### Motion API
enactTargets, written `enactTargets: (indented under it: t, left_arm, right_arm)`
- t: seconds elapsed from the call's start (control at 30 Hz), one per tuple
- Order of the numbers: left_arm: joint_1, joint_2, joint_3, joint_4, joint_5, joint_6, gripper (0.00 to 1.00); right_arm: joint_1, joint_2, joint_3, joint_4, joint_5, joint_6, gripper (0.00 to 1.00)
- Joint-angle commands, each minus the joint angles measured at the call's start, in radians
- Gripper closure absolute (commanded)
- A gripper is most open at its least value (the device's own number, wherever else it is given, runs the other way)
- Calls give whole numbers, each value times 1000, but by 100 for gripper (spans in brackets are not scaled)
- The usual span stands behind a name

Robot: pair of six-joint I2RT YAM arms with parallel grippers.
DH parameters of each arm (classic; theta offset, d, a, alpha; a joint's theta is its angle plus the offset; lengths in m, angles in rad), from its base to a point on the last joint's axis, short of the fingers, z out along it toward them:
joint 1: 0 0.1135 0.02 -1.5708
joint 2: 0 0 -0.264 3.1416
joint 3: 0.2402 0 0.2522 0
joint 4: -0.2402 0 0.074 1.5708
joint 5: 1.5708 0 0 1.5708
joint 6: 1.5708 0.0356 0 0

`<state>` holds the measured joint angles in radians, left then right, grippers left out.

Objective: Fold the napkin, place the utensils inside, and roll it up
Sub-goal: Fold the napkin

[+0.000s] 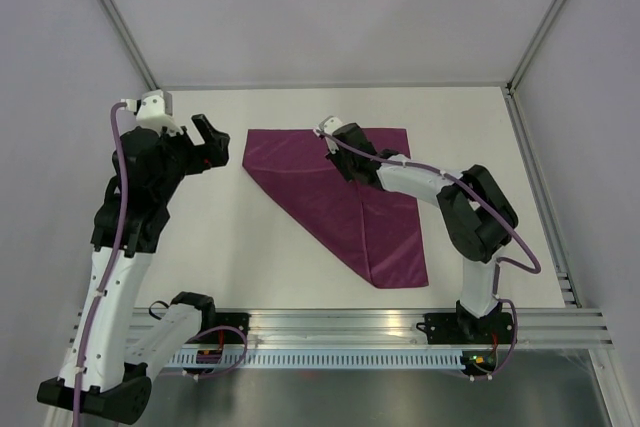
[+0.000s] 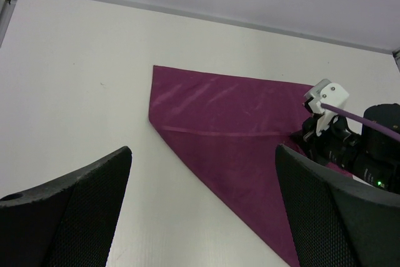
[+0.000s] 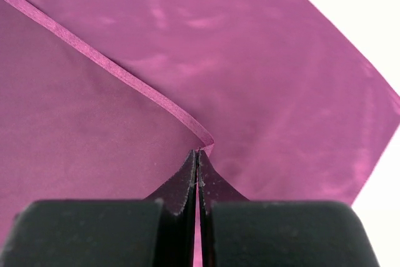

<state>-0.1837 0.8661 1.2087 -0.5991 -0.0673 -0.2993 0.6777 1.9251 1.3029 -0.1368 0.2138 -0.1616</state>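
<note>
Top view: the napkin (image 1: 340,212) lies flat on the white table (image 1: 250,267), folded to a rough triangle with its long point towards the arm bases. The right gripper (image 1: 342,159) is down on the far part of the cloth, which spreads beneath it and to both its sides. The left gripper (image 1: 210,142) hangs clear of the cloth with its jaws wide apart and empty; the nearest corner of the napkin lies far below its fingers (no contact visible). Left wrist view: the two black fingers (image 2: 75,211) stand well apart. The napkin lies ahead of and between them, and a hem line runs across it to the right gripper. Right wrist view: the fingertips (image 3: 181,182) are pressed together on the hemmed edge of the upper layer, which ends at them. Purple cloth fills the space ahead.
</note>
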Motion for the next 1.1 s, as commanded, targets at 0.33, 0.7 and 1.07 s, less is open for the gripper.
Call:
enactTargets:
  t: [0.33,0.7,1.07]
  left_arm:
    - [-3,17,-15,73,43,-17,0]
    - [-2,47,-23,96,54,-17,0]
    - [-3,59,-37,111,58,-23,0]
  right_arm:
    - [-133,12,45,23,38,-27,100]
    - [-202,81,131,5,50,-32,100]
    - [-250,120,170,6,52,-36,99]
